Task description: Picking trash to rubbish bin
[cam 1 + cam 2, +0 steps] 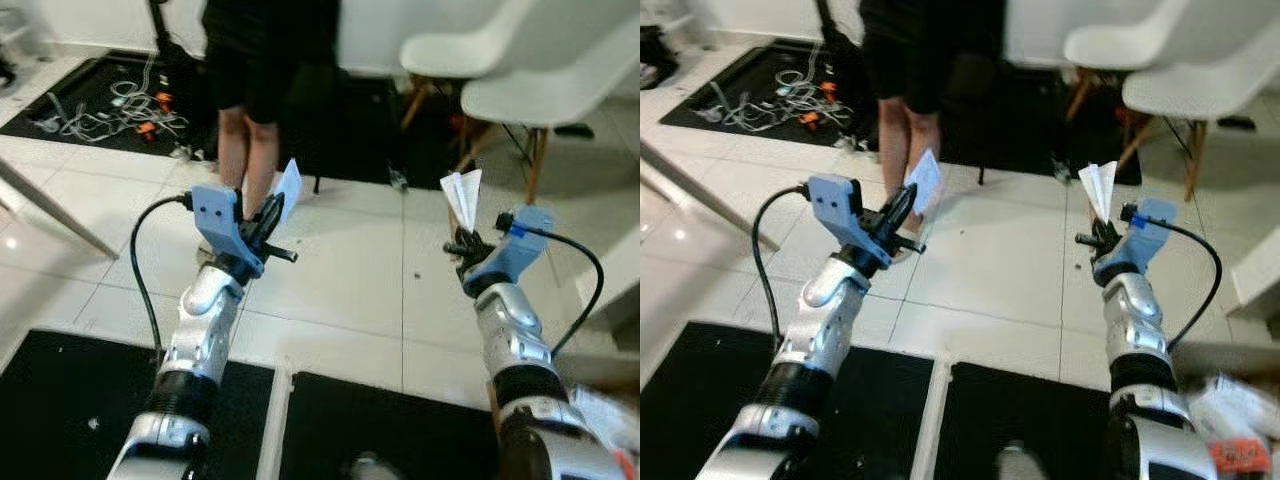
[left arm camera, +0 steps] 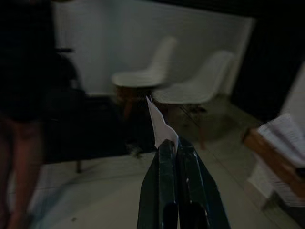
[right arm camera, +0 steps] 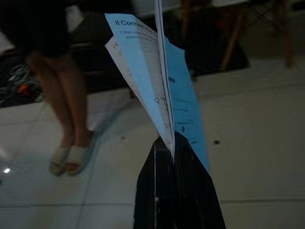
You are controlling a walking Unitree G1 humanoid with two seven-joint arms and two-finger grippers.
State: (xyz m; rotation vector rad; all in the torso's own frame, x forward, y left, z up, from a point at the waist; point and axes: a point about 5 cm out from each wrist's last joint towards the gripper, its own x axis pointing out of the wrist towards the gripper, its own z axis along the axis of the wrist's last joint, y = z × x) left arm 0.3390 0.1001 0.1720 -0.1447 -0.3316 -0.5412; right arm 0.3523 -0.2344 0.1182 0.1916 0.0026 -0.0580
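The left gripper point(image 1: 272, 212) pinches a small paper scrap point(image 1: 288, 186). Right of it, the right gripper point(image 1: 463, 243) pinches a folded paper point(image 3: 157, 81) printed "Connect".

I see the person point(image 1: 262, 80) only from the waist down; the frame's top edge cuts off the rest. Behind that person, the white chairs point(image 1: 520, 70) are also cropped, and the cable tangle point(image 1: 110, 110) is too blurred to sort.
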